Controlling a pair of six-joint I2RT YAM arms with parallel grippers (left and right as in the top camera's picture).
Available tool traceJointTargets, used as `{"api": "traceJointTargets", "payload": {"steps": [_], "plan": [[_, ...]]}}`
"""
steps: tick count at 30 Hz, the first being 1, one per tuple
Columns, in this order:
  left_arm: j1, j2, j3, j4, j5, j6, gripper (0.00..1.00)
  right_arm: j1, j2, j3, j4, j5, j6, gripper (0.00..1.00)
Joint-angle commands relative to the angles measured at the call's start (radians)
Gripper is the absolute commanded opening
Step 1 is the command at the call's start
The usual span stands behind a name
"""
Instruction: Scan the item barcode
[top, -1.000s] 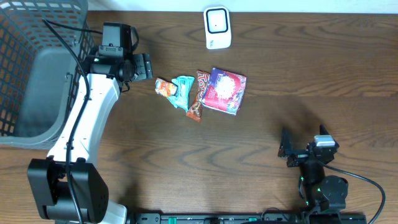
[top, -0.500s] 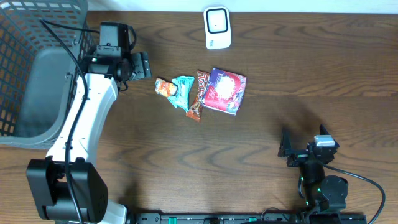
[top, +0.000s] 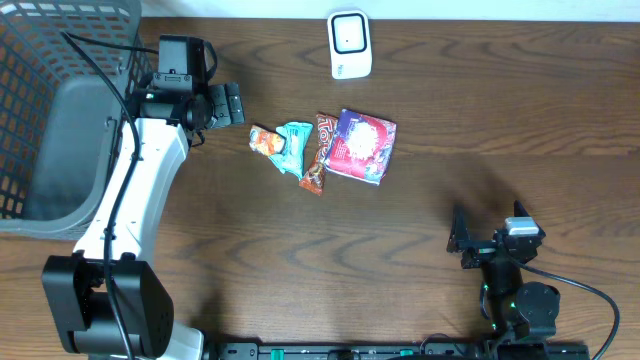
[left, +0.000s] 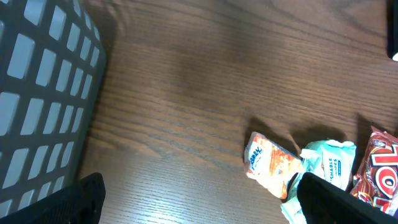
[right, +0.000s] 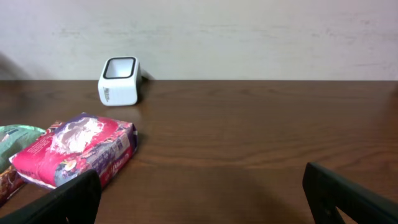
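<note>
Several snack packets lie together mid-table: an orange packet (top: 264, 140) (left: 272, 161), a teal packet (top: 295, 146) (left: 329, 163), a red-brown bar (top: 315, 155) (left: 379, 168) and a pink-purple pack (top: 360, 146) (right: 78, 149). The white scanner (top: 350, 44) (right: 119, 81) stands at the far edge. My left gripper (top: 232, 104) (left: 202, 208) hangs open just left of the orange packet, holding nothing. At the near right my right gripper (top: 460, 241) (right: 202, 199) is open and empty, well away from the packets.
A grey mesh basket (top: 50, 120) (left: 43, 93) fills the far left corner, right beside my left arm. Bare brown table lies between the packets and my right gripper. A pale wall (right: 249, 31) stands behind the scanner.
My left gripper has drifted slightly toward the table's far edge and its jaws have widened a little. The right arm and the packets have not moved.
</note>
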Motion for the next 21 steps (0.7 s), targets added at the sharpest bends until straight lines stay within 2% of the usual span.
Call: {"api": "traceJointTargets", "payload": {"steps": [1,21], "plan": [[0.004,0.011,-0.003,0.000,-0.009,0.009,0.98,-0.001,-0.005,-0.003,0.009,0.019,0.014,0.99],[0.004,0.011,-0.003,0.000,-0.009,0.009,0.98,-0.001,-0.005,-0.003,0.034,0.027,0.014,0.99]]}}
